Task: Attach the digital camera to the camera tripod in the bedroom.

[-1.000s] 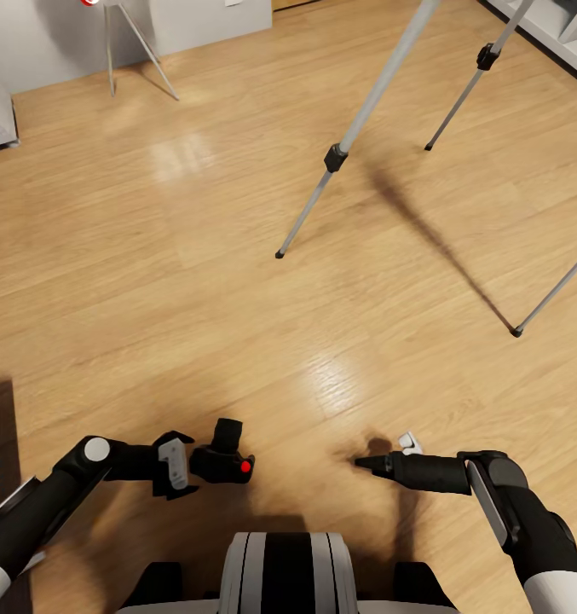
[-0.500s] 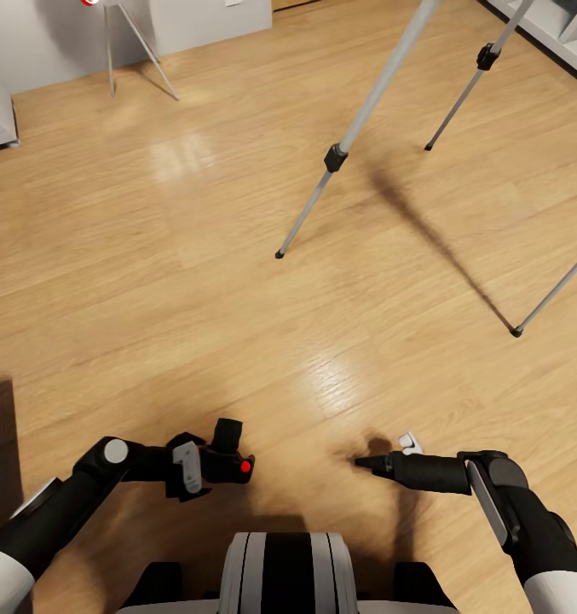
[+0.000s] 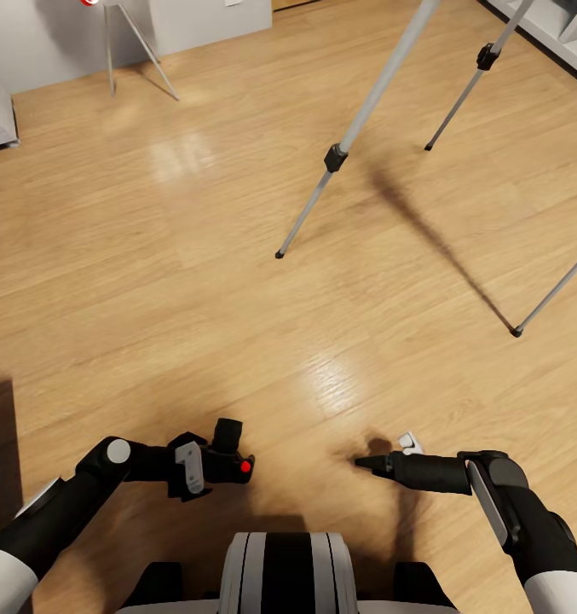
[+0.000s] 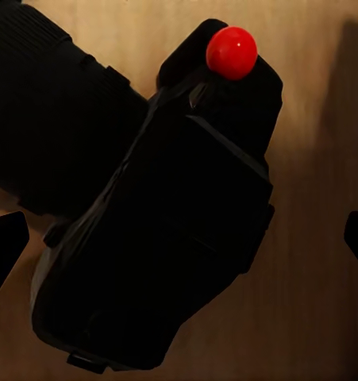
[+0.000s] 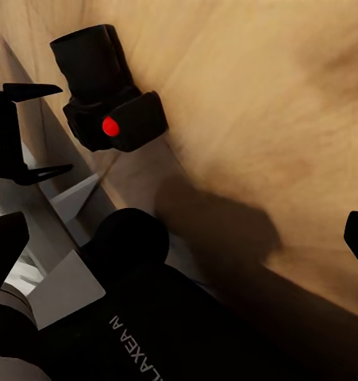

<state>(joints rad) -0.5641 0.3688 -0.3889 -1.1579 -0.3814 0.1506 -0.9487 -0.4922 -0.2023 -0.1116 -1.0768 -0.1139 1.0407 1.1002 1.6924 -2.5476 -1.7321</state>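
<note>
My left end effector (image 3: 204,465) sits low over the wooden floor (image 3: 194,281), right at the digital camera (image 3: 228,460); in the left wrist view the camera (image 4: 171,238) is between my two fingertips (image 4: 2,250), which stand wide at the picture edges and not touching it, so wide open, nothing held. Camera's red dot (image 3: 245,466) faces up toward the head view; right wrist view catches the same camera (image 5: 107,99) and my left end effector (image 5: 20,135) beside it. Camera tripod (image 3: 369,107) stands well apart ahead on the floor, silver legs with black joints spread, near foot (image 3: 279,254) toward the centre. My right end effector (image 3: 365,462) hovers low at right, fingers wide open, empty. Grey shelf (image 3: 552,26) far right.
</note>
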